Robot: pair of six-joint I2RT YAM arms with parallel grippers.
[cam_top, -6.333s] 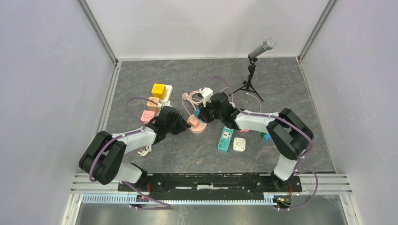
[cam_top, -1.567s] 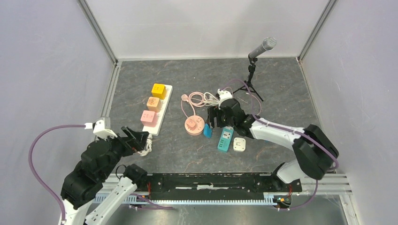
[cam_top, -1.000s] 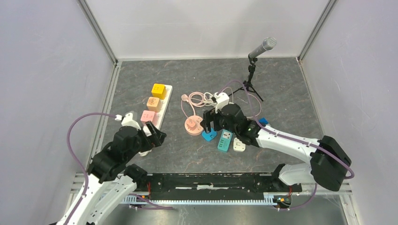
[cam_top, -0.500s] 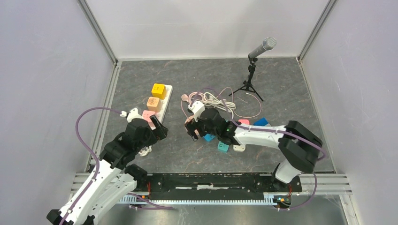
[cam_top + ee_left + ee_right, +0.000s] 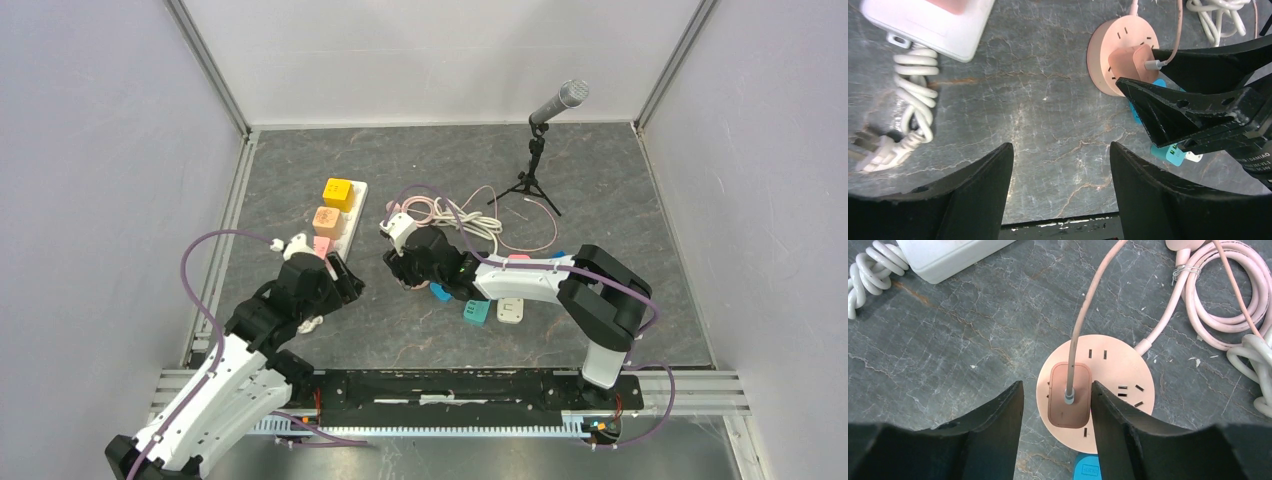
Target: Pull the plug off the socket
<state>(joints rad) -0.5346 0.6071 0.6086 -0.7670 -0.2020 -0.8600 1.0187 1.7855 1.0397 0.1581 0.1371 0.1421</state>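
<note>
the table (image 5: 620, 200) is a dark grey, marble-veined slab, enclosed by plain white walls (image 5: 430, 50) with metal posts (image 5: 205, 65) at the far corners. a microphone (image 5: 558, 100) on a tripod stands at 1 o'clock. a white power strip (image 5: 349, 222) lies at 10 o'clock from the table centre. the round pink socket (image 5: 1123, 365) sits near the centre, with the pink plug (image 5: 1069, 402) seated in it and a cable rising from the plug's top.

the top view hides the plug under the right gripper (image 5: 1056, 387). the right wrist view shows its jaws wide, one finger on either side of the plug; contact cannot be told. the left wrist view shows the left gripper (image 5: 1058, 160), jaws wide and empty above bare table at 9 o'clock from the socket, plus the strip's coiled white cord (image 5: 915, 105). only the top view shows the microphone and walls.
</note>
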